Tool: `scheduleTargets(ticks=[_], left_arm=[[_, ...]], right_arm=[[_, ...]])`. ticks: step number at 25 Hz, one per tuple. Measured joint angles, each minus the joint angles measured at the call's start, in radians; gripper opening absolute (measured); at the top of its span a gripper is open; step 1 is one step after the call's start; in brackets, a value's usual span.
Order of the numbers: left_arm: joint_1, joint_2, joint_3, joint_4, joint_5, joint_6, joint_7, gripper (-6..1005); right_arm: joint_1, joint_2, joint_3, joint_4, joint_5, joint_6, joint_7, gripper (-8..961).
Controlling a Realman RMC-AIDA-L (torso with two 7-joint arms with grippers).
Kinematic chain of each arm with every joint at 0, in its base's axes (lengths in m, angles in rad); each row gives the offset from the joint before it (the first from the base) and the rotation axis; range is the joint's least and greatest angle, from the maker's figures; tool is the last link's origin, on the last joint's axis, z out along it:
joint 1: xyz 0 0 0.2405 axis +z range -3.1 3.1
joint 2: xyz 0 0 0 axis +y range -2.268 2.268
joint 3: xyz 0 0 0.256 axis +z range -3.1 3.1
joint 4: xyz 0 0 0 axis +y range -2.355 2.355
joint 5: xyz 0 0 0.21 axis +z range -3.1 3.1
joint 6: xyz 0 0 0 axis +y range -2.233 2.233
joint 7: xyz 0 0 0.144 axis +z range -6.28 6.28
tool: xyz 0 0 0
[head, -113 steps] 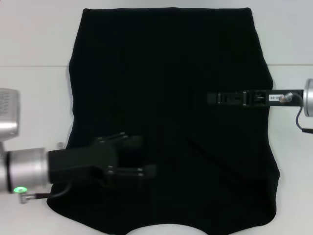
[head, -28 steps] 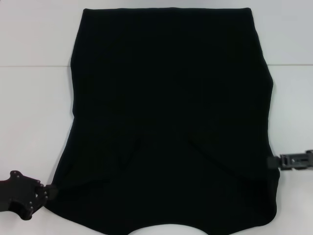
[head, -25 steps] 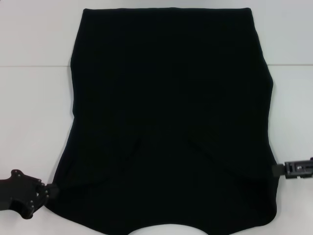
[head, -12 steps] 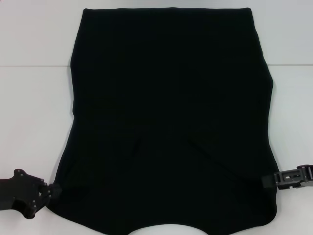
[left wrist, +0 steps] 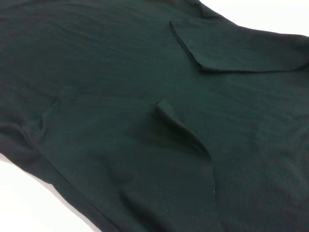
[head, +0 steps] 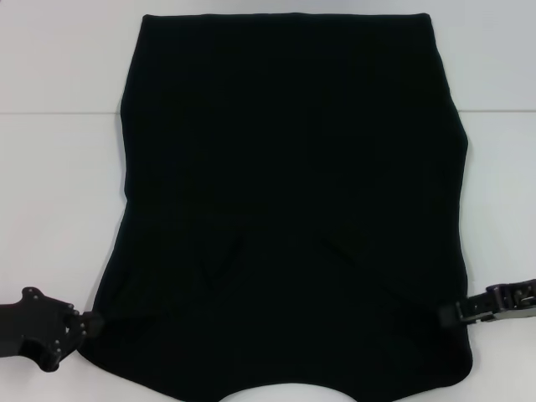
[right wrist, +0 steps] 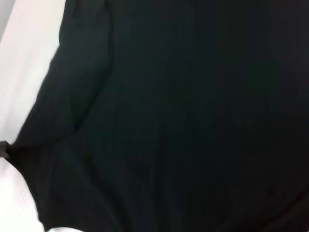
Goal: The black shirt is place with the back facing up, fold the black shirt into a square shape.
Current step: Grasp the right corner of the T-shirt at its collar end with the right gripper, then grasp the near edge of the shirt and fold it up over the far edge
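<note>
The black shirt [head: 289,193] lies flat on the white table [head: 59,184], plain side up, its sides folded inward so it forms a tall panel. The neckline curve is at the near edge. My left gripper [head: 84,325] is low at the shirt's near left corner, touching its edge. My right gripper [head: 452,311] is low at the near right edge, its tip over the cloth. The left wrist view shows the shirt [left wrist: 145,96] with a folded sleeve flap [left wrist: 231,48] and a raised crease. The right wrist view is mostly filled by the shirt [right wrist: 183,116].
A table seam [head: 50,113] runs across behind the shirt's upper half. White table surface shows on both sides of the shirt and along the near edge by the neckline [head: 280,392].
My right gripper has moved nearer and outward, from over the shirt's middle right to its near right edge. My left gripper has moved to the near left corner. Earlier both arms were over the shirt.
</note>
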Motion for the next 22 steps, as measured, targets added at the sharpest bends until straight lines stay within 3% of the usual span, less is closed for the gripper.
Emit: scheduleTargets(ticks=[10,18,22], left_arm=[[0.000,0.002,-0.005,-0.001,0.000,-0.003,0.004,22],[0.000,0.000,-0.005,0.004,0.000,0.009,-0.025,22],[0.003,0.000,-0.008,0.020,-0.002,0.061,-0.054,23]], right_arm=[[0.002,0.013,0.009,-0.009,-0.051,0.024,0.017,216],[-0.050,0.022,0.047,-0.065,-0.047,-0.006,-0.023,31],[-0.082,0.020,0.099,-0.069,-0.049,-0.041,-0.083,31]])
